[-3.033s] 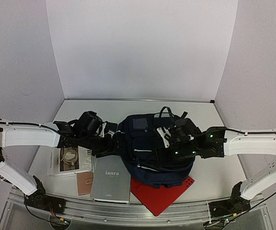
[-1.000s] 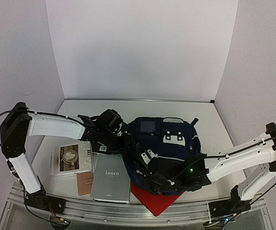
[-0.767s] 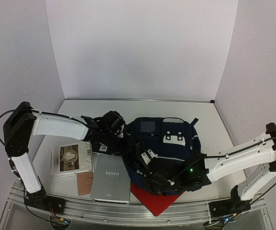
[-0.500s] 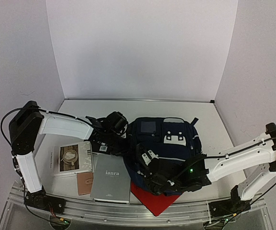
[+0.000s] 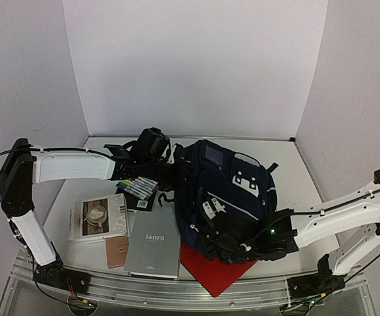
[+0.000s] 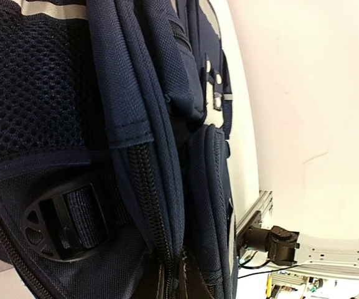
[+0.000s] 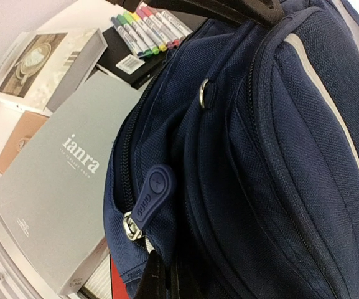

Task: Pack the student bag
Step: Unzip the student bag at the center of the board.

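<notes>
The student bag (image 5: pixel 232 191), dark navy with thin grey stripes and white patches, stands tipped up in the middle of the table. My left gripper (image 5: pixel 176 172) is shut on a fold of fabric at the bag's left side. In the left wrist view the bag (image 6: pixel 135 124) fills the frame, and my left gripper (image 6: pixel 174 281) pinches the cloth beside a zipper. My right gripper (image 5: pixel 207 242) is shut on the bag's near lower edge. The right wrist view shows the bag (image 7: pixel 279 156) close up, with my right gripper (image 7: pixel 167 277) gripping it just below a navy zipper pull (image 7: pixel 149 193).
A pack of coloured markers (image 5: pixel 137 186) lies left of the bag. Nearer me are a grey book (image 5: pixel 153 245), a white booklet with a coffee picture (image 5: pixel 97 217) and a tan wallet (image 5: pixel 116 251). A red folder (image 5: pixel 221 268) lies under the bag's near end.
My left gripper closed on the bag's left side and rose, tipping the bag up and to the right. The marker pack now shows. My right gripper kept its grip.
</notes>
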Motion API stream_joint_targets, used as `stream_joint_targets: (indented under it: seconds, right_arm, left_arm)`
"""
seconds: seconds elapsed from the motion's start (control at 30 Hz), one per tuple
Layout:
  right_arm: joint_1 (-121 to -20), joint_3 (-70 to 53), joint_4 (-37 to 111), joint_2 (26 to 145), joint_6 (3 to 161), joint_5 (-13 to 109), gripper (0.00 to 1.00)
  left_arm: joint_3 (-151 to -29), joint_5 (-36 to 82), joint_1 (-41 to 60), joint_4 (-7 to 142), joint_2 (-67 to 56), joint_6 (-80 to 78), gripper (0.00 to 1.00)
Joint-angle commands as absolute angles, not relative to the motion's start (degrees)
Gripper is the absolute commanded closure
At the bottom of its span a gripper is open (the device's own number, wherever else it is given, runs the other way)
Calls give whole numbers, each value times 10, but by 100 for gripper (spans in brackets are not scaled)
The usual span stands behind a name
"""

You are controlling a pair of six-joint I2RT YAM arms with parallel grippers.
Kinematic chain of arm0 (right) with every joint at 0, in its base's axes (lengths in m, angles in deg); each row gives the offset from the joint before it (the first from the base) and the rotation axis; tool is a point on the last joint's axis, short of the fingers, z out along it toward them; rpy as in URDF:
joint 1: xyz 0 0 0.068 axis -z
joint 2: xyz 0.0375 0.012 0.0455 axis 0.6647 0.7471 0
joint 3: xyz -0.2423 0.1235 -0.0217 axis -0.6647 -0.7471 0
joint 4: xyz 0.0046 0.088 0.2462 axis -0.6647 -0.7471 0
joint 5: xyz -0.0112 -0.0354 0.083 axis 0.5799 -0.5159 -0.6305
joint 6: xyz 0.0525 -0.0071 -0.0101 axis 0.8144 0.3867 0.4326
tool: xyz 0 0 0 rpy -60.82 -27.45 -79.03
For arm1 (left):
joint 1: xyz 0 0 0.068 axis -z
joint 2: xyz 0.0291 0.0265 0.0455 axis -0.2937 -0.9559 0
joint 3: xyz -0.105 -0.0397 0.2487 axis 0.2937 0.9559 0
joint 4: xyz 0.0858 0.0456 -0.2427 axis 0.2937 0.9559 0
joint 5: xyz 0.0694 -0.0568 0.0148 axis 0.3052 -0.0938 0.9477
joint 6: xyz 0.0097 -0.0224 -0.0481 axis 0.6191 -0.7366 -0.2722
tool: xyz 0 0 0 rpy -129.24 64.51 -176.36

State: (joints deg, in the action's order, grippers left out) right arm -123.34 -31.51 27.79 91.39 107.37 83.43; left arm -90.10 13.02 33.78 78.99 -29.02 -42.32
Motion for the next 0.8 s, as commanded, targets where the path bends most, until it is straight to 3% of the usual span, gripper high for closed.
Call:
stream_joint_targets:
  seconds: [0.0, 0.33, 0.5, 0.57, 0.63, 0.77]
  right_arm:
    - [-1235, -317, 263, 888, 1091, 867, 100]
    - [-1235, -332, 316, 824, 1114, 901, 100]
    - [-1235, -326, 337, 830, 1138, 923, 100]
    - [-1235, -319, 337, 838, 1149, 935, 100]
    - [-1235, -311, 338, 847, 1158, 940, 100]
    - [-1234, -303, 338, 857, 1172, 940, 100]
  left_arm:
    - [-940, 128, 307, 678, -254, -441, 100]
    - [-922, 131, 253, 609, -286, -498, 100]
    - [-945, 101, 249, 637, -320, -447, 98]
    - [-948, 90, 250, 667, -319, -415, 84]
    - [-938, 88, 251, 689, -301, -380, 64]
    - [-909, 121, 260, 770, -242, -306, 41]
